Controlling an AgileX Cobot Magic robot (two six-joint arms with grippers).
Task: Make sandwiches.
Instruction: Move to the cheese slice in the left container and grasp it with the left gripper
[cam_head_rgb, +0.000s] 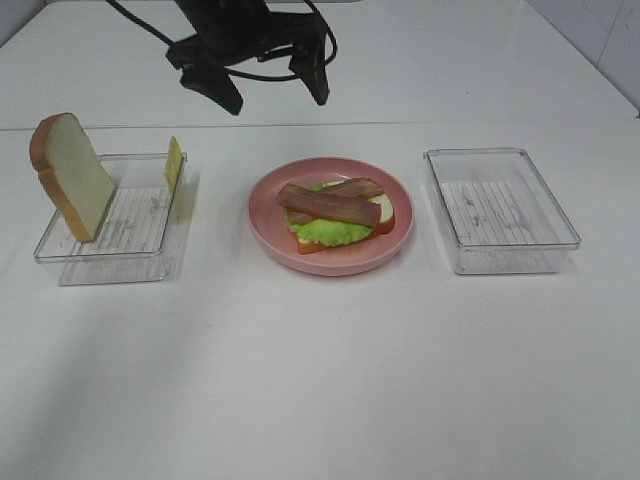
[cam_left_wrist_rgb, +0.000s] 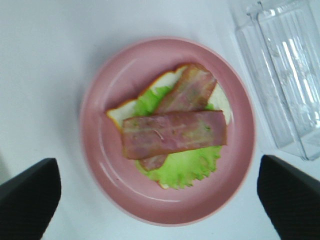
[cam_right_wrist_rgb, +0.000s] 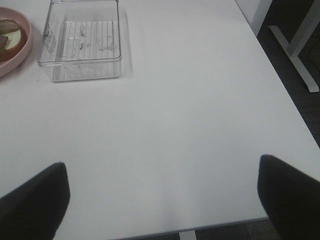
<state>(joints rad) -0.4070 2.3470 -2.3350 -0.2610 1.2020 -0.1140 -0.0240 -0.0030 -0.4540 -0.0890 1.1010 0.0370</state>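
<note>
Bacon (cam_head_rgb: 330, 203) crossed in two strips over lettuce (cam_head_rgb: 325, 232) and a bread slice (cam_head_rgb: 382, 211) on the pink plate (cam_head_rgb: 262, 225), mid-tabletop (cam_head_rgb: 320, 380). Poised high over the plate, tilted off straight down: left gripper (cam_head_rgb: 274, 92), jaws spread wide, holding nothing. Right gripper (cam_right_wrist_rgb: 160, 195) likewise wide apart and unladen, hanging over the tabletop, apart from the right tray (cam_head_rgb: 495, 215). Second slice (cam_head_rgb: 72, 175) propped upright in the left tray (cam_head_rgb: 135, 220), cheese (cam_head_rgb: 174, 162) leaning at its far corner.

Bottom bread slice (cam_left_wrist_rgb: 116, 112) mostly hidden beneath lettuce (cam_left_wrist_rgb: 184, 168) and bacon strips (cam_left_wrist_rgb: 172, 134)
</note>
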